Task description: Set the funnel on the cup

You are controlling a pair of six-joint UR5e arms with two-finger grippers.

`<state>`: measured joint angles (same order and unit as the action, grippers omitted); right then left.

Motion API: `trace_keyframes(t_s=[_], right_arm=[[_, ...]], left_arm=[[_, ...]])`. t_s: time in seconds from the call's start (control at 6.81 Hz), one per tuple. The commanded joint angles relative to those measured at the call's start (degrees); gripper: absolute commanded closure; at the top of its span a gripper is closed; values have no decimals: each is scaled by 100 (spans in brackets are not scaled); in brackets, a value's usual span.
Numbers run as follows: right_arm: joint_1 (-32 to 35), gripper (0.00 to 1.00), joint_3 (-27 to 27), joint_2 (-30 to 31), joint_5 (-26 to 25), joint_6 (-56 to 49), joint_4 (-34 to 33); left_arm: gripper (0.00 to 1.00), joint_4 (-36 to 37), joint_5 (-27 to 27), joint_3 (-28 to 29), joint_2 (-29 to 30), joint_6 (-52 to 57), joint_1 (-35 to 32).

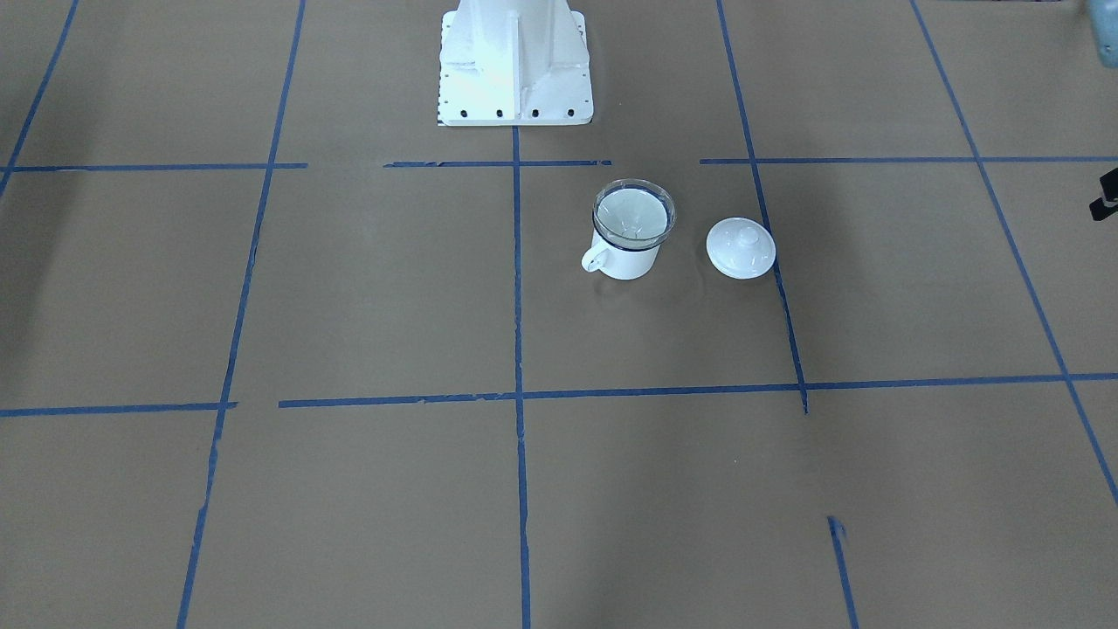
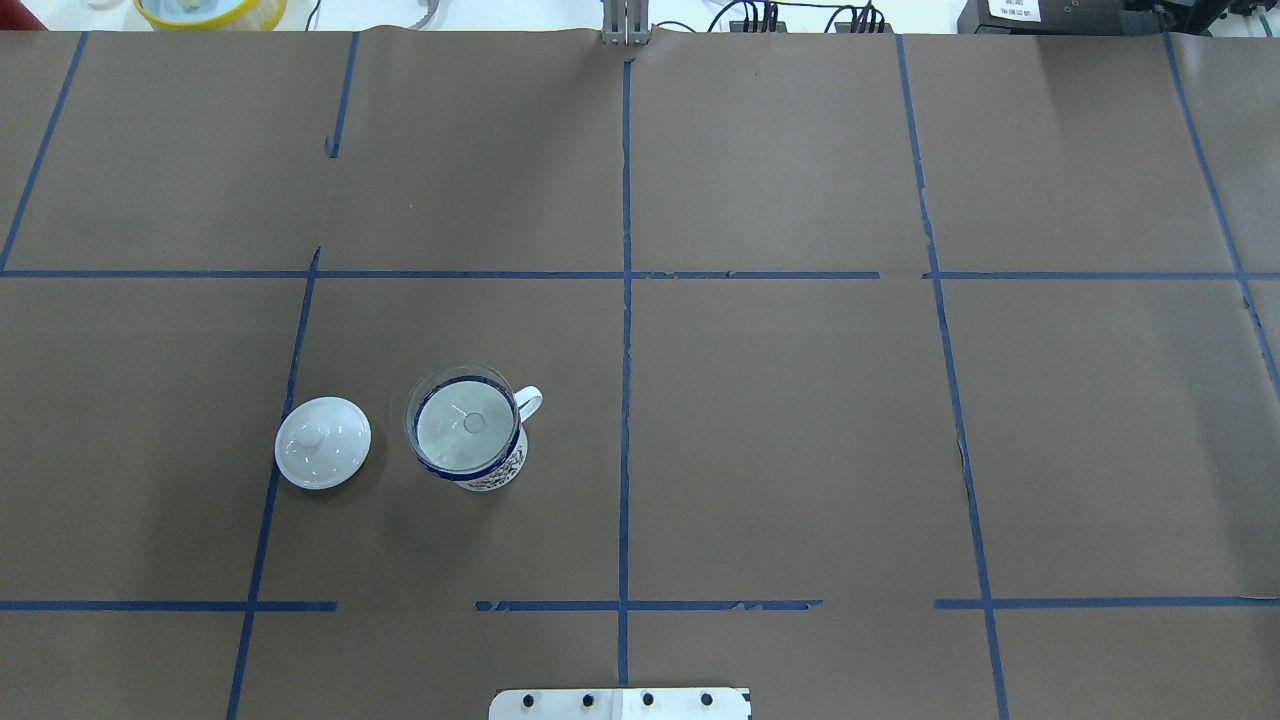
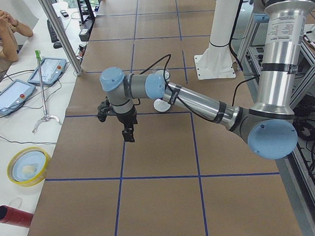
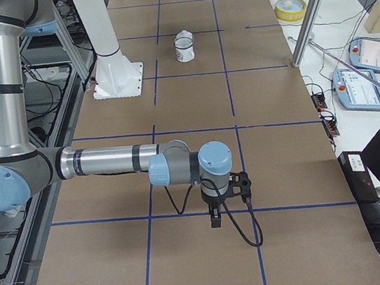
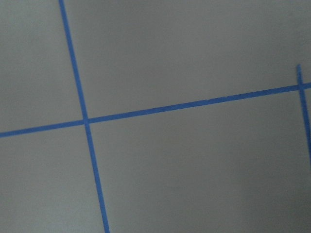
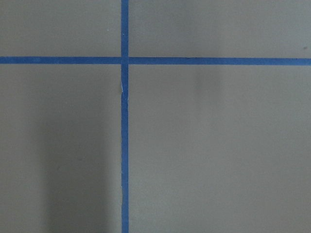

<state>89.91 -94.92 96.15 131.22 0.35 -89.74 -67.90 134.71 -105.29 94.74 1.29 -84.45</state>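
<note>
The clear funnel sits in the mouth of the white enamel cup, its rim resting on the cup's dark blue rim. From overhead, the funnel is centred in the cup, whose handle points right. The cup also shows small and far in the exterior right view. My left gripper hangs over bare table, away from the cup. My right gripper hangs over bare table far from the cup. Both are open. Both wrist views show only paper and tape.
A round white knobbed lid lies on the table beside the cup, also seen from overhead. A white stand is behind the cup. Blue tape lines cross the brown paper. A yellow bowl sits off the table's end.
</note>
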Motion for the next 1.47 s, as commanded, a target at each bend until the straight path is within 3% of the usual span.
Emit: trace_keyframes(t_s=[0.0,0.59,0.88,1.32], right_arm=[[0,0,0,0,0,0,0],[0,0,0,0,0,0,0],[0,0,0,0,0,0,0],[0,0,0,0,0,0,0]], left_arm=[[0,-91,310,149,-743,1064,-212],[0,-355,310,202,-1186,1952,-633],[0,-381,310,307,-1177,1946,-669],[0,-1012,310,544,-1335,1875,-678]])
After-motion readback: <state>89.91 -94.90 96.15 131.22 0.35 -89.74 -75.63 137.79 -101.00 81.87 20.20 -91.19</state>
